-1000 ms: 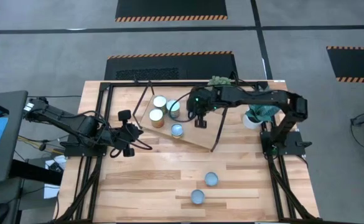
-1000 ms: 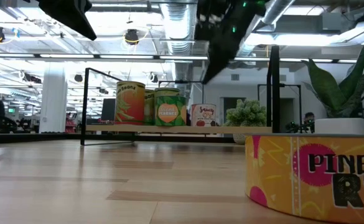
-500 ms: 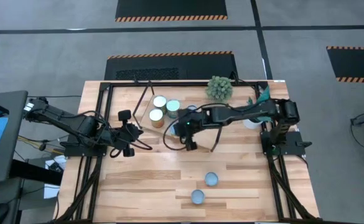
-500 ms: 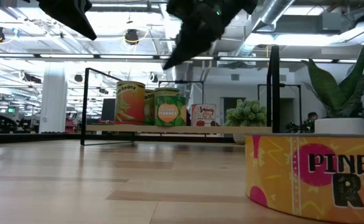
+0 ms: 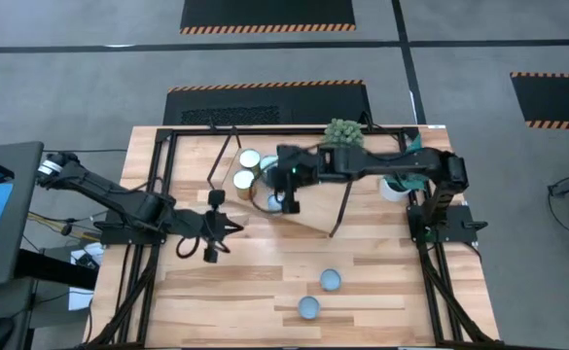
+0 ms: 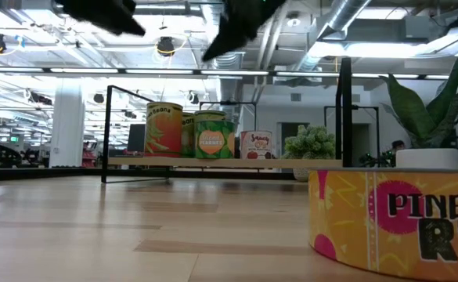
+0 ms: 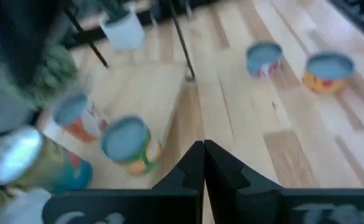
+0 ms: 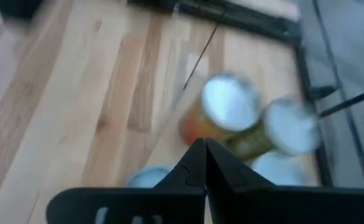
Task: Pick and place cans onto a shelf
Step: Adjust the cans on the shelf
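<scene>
Right pincer (image 5: 286, 204): above the shelf (image 5: 308, 216), over the grouped cans (image 5: 249, 160); fingers pressed together, holding nothing. Left pincer (image 5: 213, 255): above the surface (image 5: 235, 292) just beside the shelf's left end; fingers together, holding nothing. Four cans visible upright on the shelf in the low view. Two cans (image 5: 331, 280) on the surface near its front edge, well apart from the shelf. Plant pot (image 5: 395, 187) at right rear.

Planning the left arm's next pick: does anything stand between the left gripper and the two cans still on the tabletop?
Nothing visible does. The left gripper hangs over bare tabletop, and only open planks separate it from the two loose cans. The shelf lies farther back.
</scene>
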Motion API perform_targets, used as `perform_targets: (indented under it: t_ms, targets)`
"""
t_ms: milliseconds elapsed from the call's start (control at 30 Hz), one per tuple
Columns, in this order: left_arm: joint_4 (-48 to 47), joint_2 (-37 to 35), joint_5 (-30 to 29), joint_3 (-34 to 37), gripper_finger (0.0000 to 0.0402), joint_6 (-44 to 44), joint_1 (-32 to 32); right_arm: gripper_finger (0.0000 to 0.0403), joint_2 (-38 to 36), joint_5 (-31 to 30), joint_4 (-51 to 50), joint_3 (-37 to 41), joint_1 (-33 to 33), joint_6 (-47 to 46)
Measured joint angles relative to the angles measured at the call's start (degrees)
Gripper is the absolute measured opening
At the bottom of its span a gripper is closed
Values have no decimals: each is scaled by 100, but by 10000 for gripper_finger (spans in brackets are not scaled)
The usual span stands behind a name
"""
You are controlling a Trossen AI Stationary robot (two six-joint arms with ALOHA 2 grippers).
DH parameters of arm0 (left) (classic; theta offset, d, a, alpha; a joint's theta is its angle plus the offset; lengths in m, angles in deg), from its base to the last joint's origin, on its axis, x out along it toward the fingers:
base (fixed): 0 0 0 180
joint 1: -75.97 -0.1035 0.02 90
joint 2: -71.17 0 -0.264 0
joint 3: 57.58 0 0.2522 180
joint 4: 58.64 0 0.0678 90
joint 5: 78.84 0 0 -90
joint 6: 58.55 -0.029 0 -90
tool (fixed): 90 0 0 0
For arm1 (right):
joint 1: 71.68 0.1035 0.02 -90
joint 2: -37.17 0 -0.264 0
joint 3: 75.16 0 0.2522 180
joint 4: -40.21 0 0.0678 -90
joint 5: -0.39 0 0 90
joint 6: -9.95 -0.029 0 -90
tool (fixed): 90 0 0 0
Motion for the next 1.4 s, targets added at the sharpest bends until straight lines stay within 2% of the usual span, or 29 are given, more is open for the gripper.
perform_targets:
  t_ms: [167,233,300,400,567,833,1400]
  targets:
    - [9,12,131,59,0,497,-70,21,310,74,-1230,-1242,-125,141]
    - [-85,47,148,66,0,580,-71,20,512,266,-1950,-1499,-154,25]
    - [-53,138,116,65,0,572,-71,18,793,439,-2029,-1630,-88,-15]
    - [-69,351,57,66,0,477,-80,17,1139,503,-2368,-1610,32,-38]
    - [-346,646,-69,66,0,580,-79,19,1445,470,-1905,-1536,225,-33]
    - [-675,787,-177,105,0,738,47,17,1506,469,-2170,-1465,255,-120]
    - [-981,787,-208,108,0,1041,135,21,1503,430,-1776,-806,22,-337]
